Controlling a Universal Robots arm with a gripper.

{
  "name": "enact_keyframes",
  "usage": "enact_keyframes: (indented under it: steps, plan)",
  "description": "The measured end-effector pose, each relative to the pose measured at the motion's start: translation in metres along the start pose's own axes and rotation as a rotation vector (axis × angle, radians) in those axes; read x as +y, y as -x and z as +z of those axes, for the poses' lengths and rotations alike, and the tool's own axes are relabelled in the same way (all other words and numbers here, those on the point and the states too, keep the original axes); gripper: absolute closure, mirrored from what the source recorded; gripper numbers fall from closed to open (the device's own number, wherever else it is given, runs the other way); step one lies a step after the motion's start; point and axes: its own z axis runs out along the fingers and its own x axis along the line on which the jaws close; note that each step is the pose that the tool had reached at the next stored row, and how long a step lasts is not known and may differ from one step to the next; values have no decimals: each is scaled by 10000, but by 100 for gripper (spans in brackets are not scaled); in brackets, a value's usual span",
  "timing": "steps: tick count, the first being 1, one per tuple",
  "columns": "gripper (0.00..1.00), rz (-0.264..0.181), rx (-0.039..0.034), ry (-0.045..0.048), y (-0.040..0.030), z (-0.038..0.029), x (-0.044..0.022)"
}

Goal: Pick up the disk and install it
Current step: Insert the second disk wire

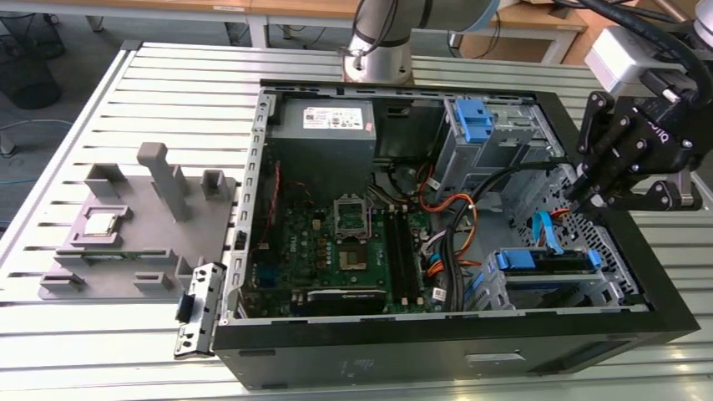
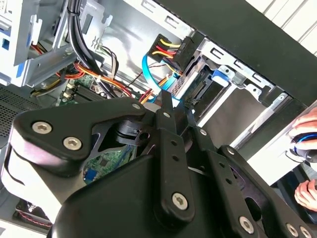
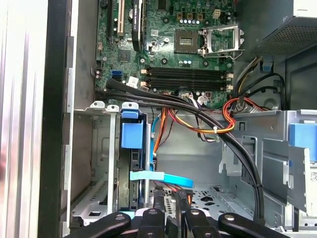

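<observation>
The open computer case (image 1: 446, 351) lay on the slatted table (image 1: 167, 83). The disk (image 1: 543, 261) sat on edge in the lower bay, blue rails showing, its long axis running along the case wall. The gripper (image 1: 587, 196) hovered just above it, fingers drawn together on nothing

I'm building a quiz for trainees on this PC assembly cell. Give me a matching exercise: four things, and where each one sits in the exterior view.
Things:
1. disk
2. power supply
3. grey fixture
4. tool

Places:
A. inside the case, far corner toward the exterior view's left
B. above the case's wall on the exterior view's right
C. on edge in the drive cage, near corner toward the exterior view's right
D. outside the case, on the slatted table

Pairs: 1-C, 2-A, 3-D, 4-B
</observation>
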Motion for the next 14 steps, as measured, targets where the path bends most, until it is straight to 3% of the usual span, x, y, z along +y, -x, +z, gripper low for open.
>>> enact_keyframes:
  steps: [6,14]
  plan:
    - [76,1,-1,30,1,-8,-14]
    - [76,3,-1,44,-1,2,-214]
